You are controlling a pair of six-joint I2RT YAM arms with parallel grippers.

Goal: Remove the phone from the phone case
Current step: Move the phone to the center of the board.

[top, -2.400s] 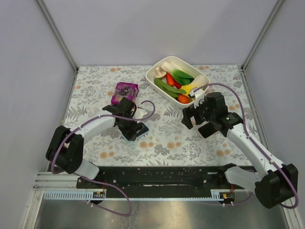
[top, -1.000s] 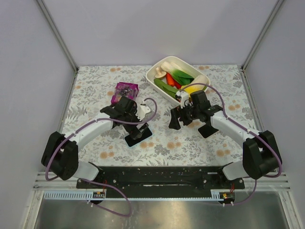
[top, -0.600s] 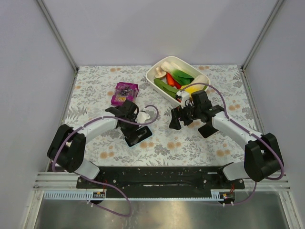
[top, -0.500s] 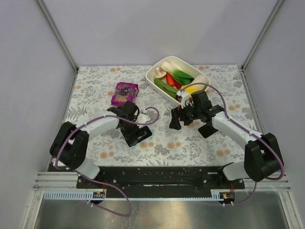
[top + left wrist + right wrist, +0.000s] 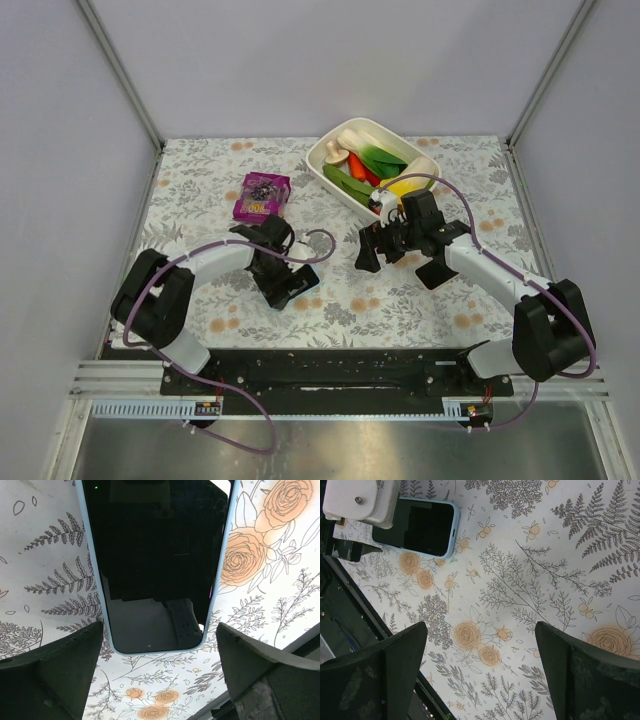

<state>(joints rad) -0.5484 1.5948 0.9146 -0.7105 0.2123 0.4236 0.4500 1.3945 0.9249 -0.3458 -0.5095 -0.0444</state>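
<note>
While both grippers are empty, the risk is all in how the first grip lands; left gripper (image 5: 160, 630) has its jaws spread wide, and the phone (image 5: 155, 555) lies screen up on the floral tablecloth (image 5: 530, 580), its near end sitting right between those jaws and the rest running out ahead of them; phone is fully seated in the light-blue phone case (image 5: 218, 565), rim showing all round the glass; right gripper (image 5: 481, 630) also has its jaws spread, holding nothing, and in its wrist view the phone is well apart from its jaws, off ahead and to one side, partly under the left gripper's white body; likely trouble: if the left jaws close square across the width they pinch case and phone together, so nothing separates; a push on one rim alone would probably just slide the whole thing across the cloth, since nothing pins it; a finger pad dragging on the glass could scratch or slip; if the right gripper comes in to help, the arms crowd the same spot and may knock each other; cannot tell how tight the case fits.
</note>
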